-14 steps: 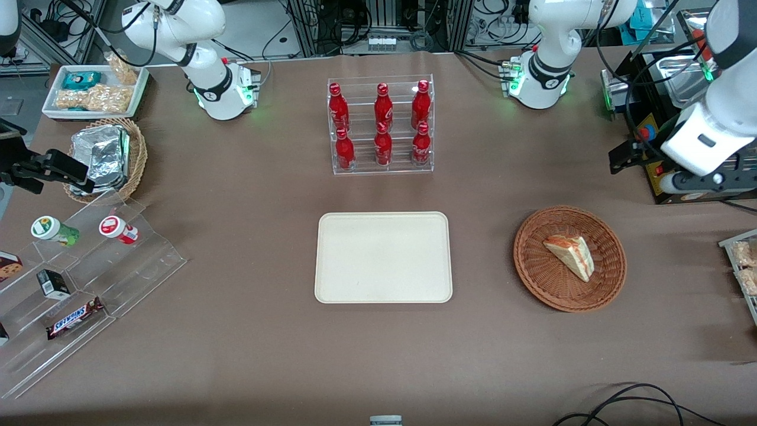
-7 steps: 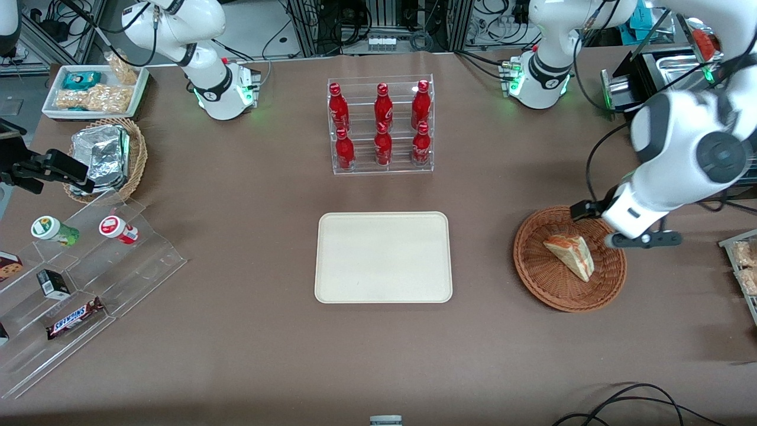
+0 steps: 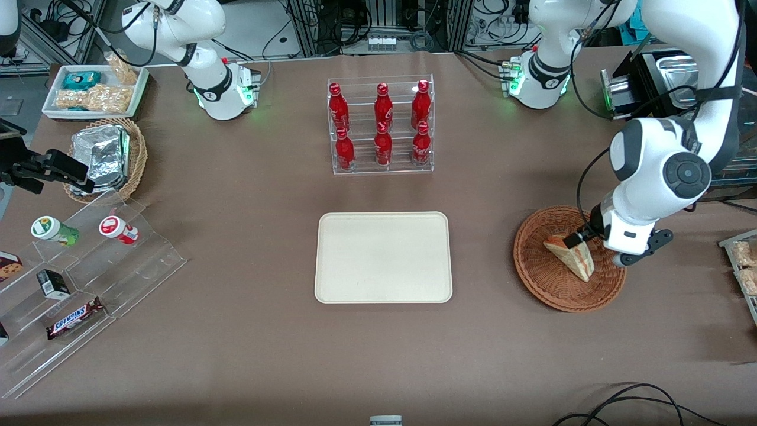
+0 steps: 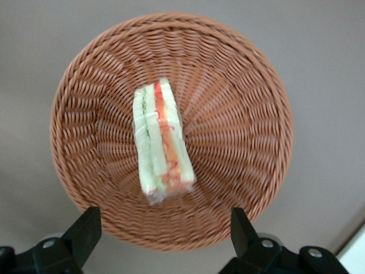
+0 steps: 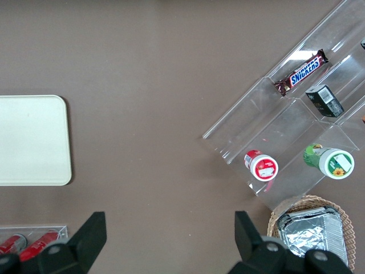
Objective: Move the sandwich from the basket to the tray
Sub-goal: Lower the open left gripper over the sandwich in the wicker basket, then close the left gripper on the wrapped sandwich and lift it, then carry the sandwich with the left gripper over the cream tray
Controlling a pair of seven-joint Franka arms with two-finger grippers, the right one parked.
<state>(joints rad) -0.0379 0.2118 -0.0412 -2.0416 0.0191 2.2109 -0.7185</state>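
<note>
The bottle rack (image 3: 381, 127) stands at the tray's (image 3: 383, 258) twelve o'clock. The gripper (image 4: 165, 237), fingers spread, has swung over the sandwich (image 3: 572, 256) in the basket (image 3: 547, 284).

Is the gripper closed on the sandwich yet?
No: the gripper hovers open above the sandwich, which lies untouched in the basket.

The only word easy to read is SNICKERS, in blue letters on the long brown chocolate bar (image 3: 74, 318) lying on the clear plastic step shelf (image 3: 142, 266), seen too from the right wrist camera (image 5: 301, 72).
</note>
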